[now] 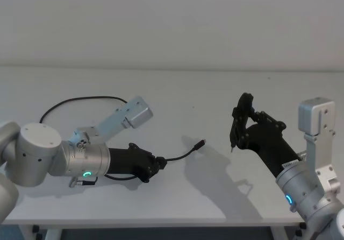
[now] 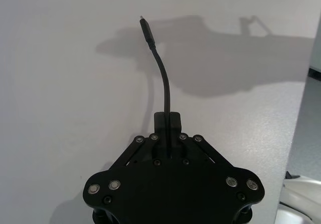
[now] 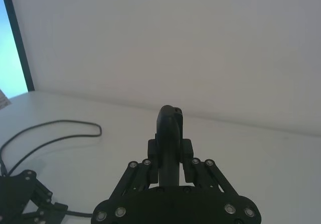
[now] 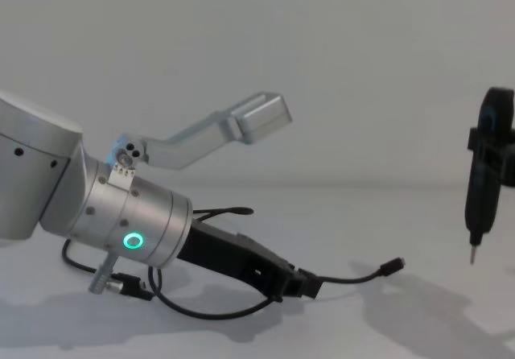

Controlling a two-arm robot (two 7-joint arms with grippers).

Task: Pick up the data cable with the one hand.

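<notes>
My left gripper (image 1: 159, 164) is low over the white table (image 1: 177, 94), at about 8 o'clock in the head view. Its two black fingers (image 2: 161, 122) are clamped tight on the data cable (image 1: 183, 155). They pinch it a little way back from one plug (image 1: 201, 142). That short end sticks out of the fingers toward 2 o'clock. It curves up off the table. The rest of the cable runs back under the gripper's arm, and a long loop lies flat on the table out at 10 o'clock.

My right gripper (image 1: 243, 111) waits up in the air at 4 o'clock, well apart from the cable. Its fingers are closed on a black tool with a thin metal tip.

I think the cable is very light and very bendy. It is also thin and smooth, so it could slide through the fingers. Near the plug seems a good place to hold, because the short end cannot flop much there. I would not squeeze the little metal tip, as it might bend. When I lift, I expect the long tail to drag and swing, so I should go up slowly.
</notes>
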